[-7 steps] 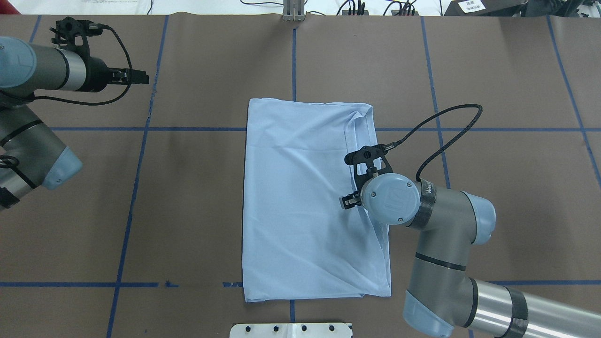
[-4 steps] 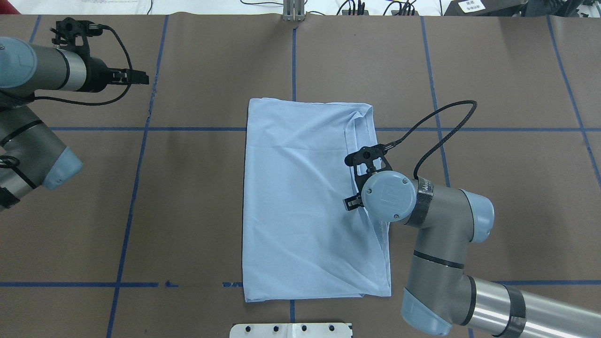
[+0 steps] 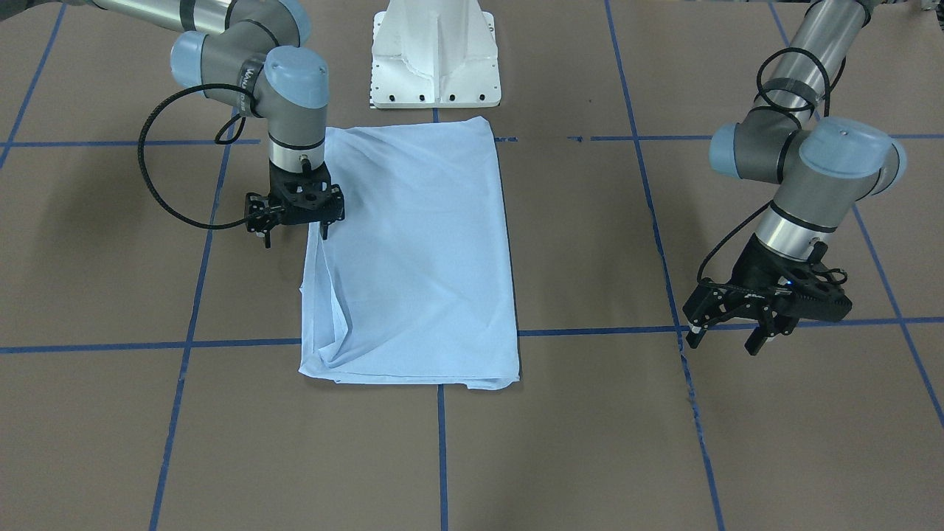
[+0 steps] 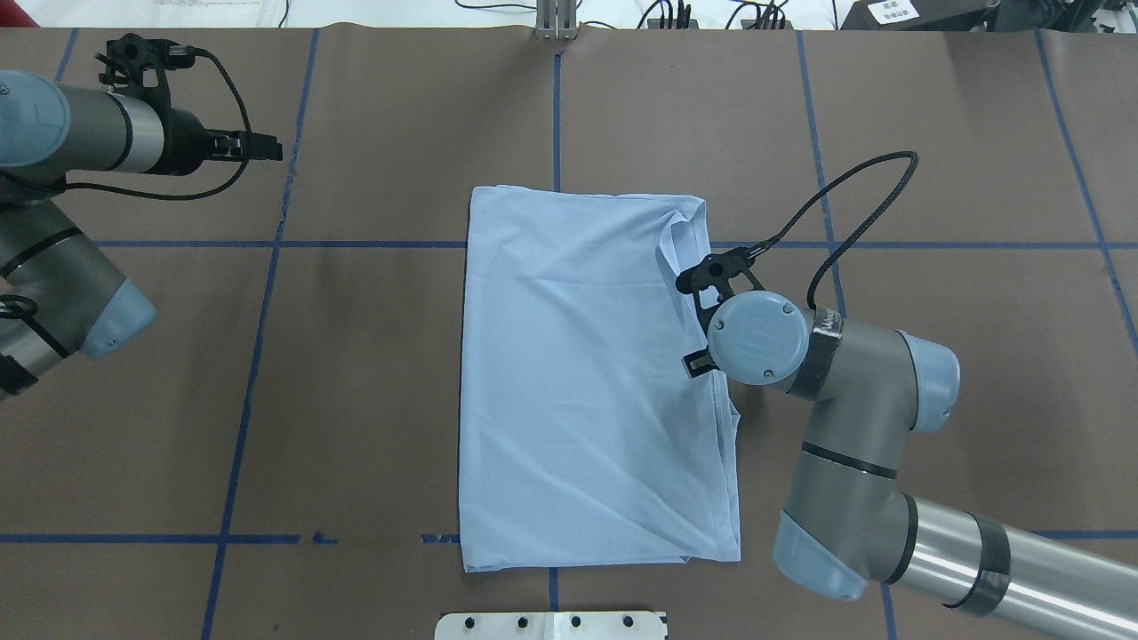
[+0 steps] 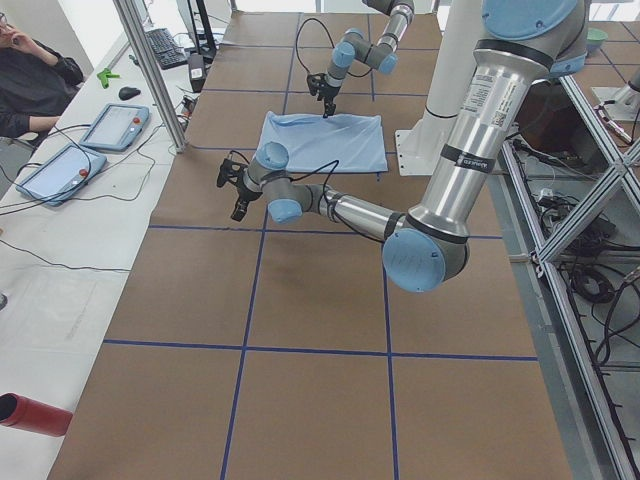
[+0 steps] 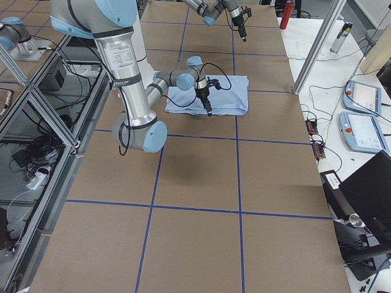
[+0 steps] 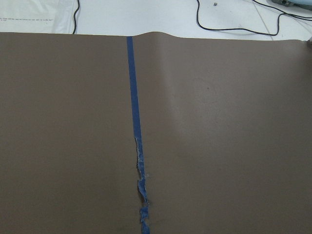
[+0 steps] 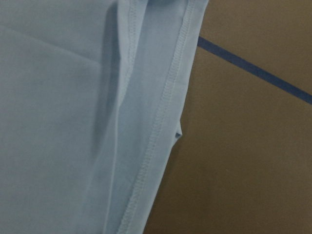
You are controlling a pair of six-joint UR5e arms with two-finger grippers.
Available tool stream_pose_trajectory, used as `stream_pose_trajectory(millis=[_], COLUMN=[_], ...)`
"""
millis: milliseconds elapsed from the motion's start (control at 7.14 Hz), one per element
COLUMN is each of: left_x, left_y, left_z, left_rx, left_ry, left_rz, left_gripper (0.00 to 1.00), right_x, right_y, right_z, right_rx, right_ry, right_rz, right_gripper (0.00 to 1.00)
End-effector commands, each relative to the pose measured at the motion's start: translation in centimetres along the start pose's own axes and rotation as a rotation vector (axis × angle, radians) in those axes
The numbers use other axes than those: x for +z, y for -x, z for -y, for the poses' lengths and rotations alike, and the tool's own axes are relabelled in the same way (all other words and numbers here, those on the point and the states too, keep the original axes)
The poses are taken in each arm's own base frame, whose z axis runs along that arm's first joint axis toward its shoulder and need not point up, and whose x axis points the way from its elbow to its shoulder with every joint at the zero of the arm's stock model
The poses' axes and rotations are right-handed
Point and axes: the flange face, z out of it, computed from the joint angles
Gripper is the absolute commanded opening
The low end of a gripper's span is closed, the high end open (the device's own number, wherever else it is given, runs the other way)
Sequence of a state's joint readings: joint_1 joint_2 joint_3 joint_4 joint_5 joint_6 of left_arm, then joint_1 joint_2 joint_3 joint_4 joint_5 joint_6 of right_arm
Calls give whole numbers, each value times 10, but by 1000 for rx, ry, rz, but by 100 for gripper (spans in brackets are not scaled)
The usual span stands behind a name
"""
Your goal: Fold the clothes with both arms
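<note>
The light blue T-shirt [image 4: 578, 382] lies folded into a tall rectangle at the table's middle, also in the front view [image 3: 413, 251]. Its print, collar and label are hidden. My right gripper [image 3: 295, 234] hovers over the shirt's right long edge, open and holding nothing. In the overhead view the wrist hides most of it. The right wrist view shows stitched hem edges [image 8: 161, 126] lying on the brown table. My left gripper [image 3: 724, 341] is open and empty over bare table far left of the shirt, also in the overhead view [image 4: 267, 147].
The white pedestal base [image 3: 435, 59] stands just behind the shirt's near edge. Blue tape lines [image 4: 267, 293] grid the brown table. The right arm's black cable [image 4: 853, 204] loops beside the shirt. A side table with tablets [image 5: 90, 140] and a seated person lies beyond the far edge.
My right wrist and gripper have moved right and slightly away from the robot, from over the shirt's inner part to its right edge. The left arm has not moved.
</note>
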State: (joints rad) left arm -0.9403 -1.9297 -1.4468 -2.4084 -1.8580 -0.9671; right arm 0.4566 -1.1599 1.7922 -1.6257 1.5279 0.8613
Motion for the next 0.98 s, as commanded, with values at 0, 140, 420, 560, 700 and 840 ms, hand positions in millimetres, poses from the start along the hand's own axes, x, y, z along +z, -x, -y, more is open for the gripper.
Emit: stream_pose_trajectory(millis=[0, 140, 420, 560, 700, 840], left_x=[-1, -3, -22, -44, -84, -119], left_y=[-2, -5, -47, -70, -81, -96], left_z=[0, 0, -21, -54, -91, -130], left_rx=[1, 2, -77, -112, -143, -202], left_ry=[1, -2, 27, 53, 83, 132], left_rz=[-3, -10, -92, -146, -200, -247], left_gripper=[100, 100, 100, 100, 100, 100], right_x=[13, 2, -37, -53, -67, -70], right_y=[-24, -24, -17, -30, -38, -38], right_z=[-4, 3, -2, -15, -39, -60], right_rx=[-7, 22, 181, 278, 422, 535], right_ry=[15, -1, -75, -104, -108, -117], right_rz=[-30, -4, 259, 330, 418, 507], right_gripper=[100, 100, 100, 100, 100, 100])
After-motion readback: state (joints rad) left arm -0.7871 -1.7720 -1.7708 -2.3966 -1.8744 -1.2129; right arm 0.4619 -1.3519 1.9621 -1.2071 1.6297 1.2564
